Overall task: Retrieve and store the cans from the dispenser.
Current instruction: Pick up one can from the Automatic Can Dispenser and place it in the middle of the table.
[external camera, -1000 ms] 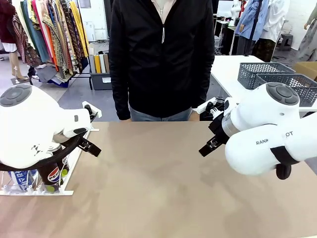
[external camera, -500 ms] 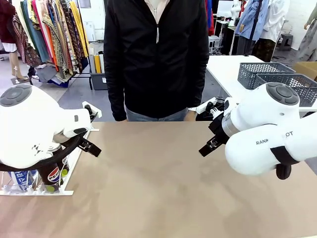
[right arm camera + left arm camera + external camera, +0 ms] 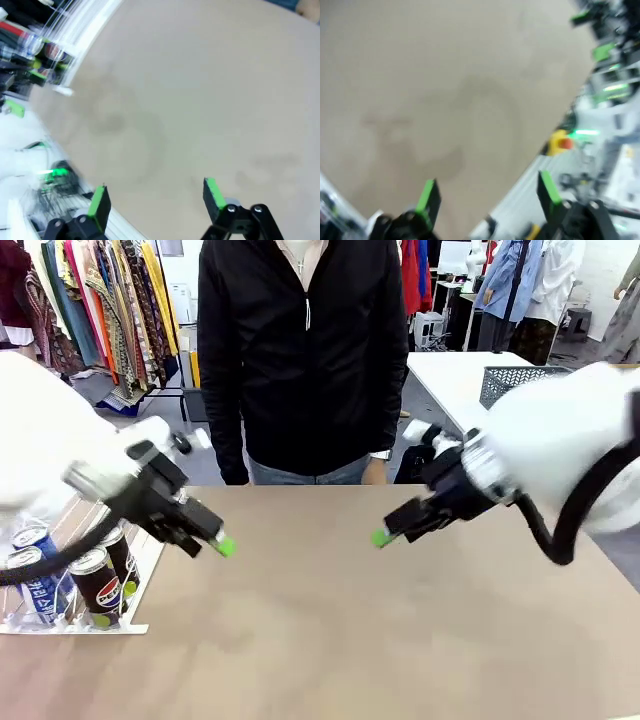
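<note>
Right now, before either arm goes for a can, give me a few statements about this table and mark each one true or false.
1. The left end effector and the right end effector are both open and empty. True.
2. A can lies in the middle of the table. False: the cans sit in the dispenser at the table's left edge.
3. The person wears a white jacket. False: the jacket is black.
4. The left end effector is nearer the dispenser than the right end effector is. True.
</note>
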